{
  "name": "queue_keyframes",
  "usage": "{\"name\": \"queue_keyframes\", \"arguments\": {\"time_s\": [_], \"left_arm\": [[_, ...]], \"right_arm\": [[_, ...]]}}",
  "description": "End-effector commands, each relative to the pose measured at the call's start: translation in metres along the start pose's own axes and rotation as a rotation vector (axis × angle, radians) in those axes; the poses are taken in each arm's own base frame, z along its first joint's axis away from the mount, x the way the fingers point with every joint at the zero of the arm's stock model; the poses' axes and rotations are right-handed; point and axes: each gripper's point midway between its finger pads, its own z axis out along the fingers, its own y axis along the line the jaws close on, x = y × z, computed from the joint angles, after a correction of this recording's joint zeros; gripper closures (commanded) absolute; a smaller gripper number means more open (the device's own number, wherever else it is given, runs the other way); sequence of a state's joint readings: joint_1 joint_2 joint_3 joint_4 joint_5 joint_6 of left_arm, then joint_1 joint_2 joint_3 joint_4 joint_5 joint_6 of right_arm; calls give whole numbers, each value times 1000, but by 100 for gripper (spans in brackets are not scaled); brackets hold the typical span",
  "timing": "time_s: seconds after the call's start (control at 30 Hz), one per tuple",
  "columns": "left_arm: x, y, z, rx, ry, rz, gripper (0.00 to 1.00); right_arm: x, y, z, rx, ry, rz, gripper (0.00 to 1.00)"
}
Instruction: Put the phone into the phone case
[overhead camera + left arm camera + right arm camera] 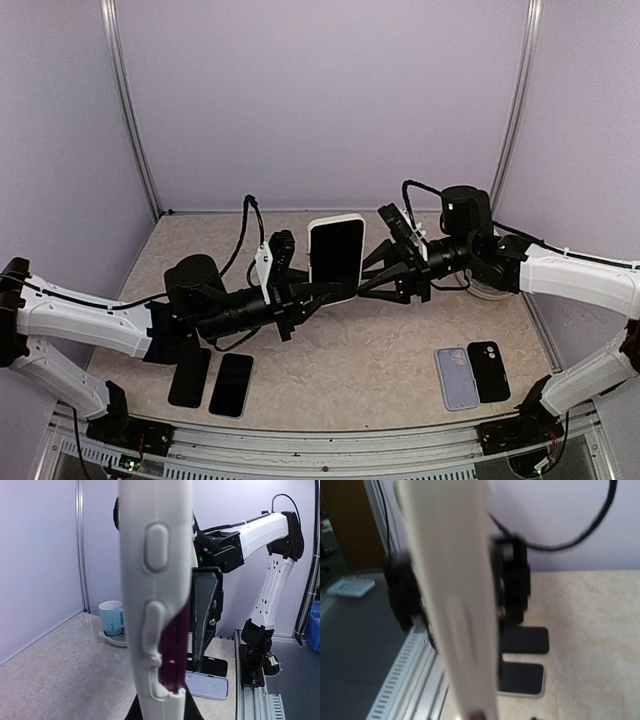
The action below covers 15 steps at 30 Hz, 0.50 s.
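Note:
A white phone case [335,221] stands upright above the middle of the table, with the phone's dark screen [336,256] facing up at the camera. In the left wrist view the purple phone [175,650] sits partly inside the white case [152,580], its lower edge bulging out of the rim. My left gripper [300,295] is shut on the case's bottom end. My right gripper [372,275] straddles the case's right edge. One of its black fingers [204,615] stands a sliver off the phone. The right wrist view is blurred, and the case [455,605] fills its middle.
Two dark phones [190,378] [231,384] lie flat at the front left. A lilac case [452,378] and a black case [489,370] lie at the front right. A blue mug on a saucer [111,620] stands at the right rear. Metal frame posts [130,110] line the walls.

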<state>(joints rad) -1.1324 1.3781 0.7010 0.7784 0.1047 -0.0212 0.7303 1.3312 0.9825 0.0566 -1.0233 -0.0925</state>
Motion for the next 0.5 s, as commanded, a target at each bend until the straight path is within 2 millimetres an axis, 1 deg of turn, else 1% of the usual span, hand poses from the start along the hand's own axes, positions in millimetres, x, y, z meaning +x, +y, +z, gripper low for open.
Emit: {"name": "queue_keyframes", "arguments": {"time_s": [0.0,0.1,0.13,0.17,0.23,0.3,0.33,0.4,0.43,0.47], "left_arm": [[-46,-11,-5,34,-140,27,100],[-47,-12,-4,31,-143,30,100],[-46,-11,-4,27,-140,29,100],[-45,-11,-3,25,-137,29,100],[-42,-11,-1,22,-131,24,100],[-43,-12,1,27,-136,22,100],[-43,-14,2,32,-136,22,100],[-43,-15,4,36,-135,27,100],[-43,-15,4,35,-135,27,100],[-42,-15,5,34,-132,26,100]], "right_arm": [[11,4,2,-10,9,-37,65],[8,7,1,-15,-9,-59,78],[7,8,1,-19,-14,-64,79],[6,9,0,-22,-20,-66,79],[5,11,1,-34,-34,-68,74],[8,9,2,-34,-32,-58,73],[8,9,3,-33,-29,-54,78],[9,8,3,-33,-27,-50,94],[8,10,2,-37,-28,-53,100],[7,11,1,-41,-31,-57,100]]}}
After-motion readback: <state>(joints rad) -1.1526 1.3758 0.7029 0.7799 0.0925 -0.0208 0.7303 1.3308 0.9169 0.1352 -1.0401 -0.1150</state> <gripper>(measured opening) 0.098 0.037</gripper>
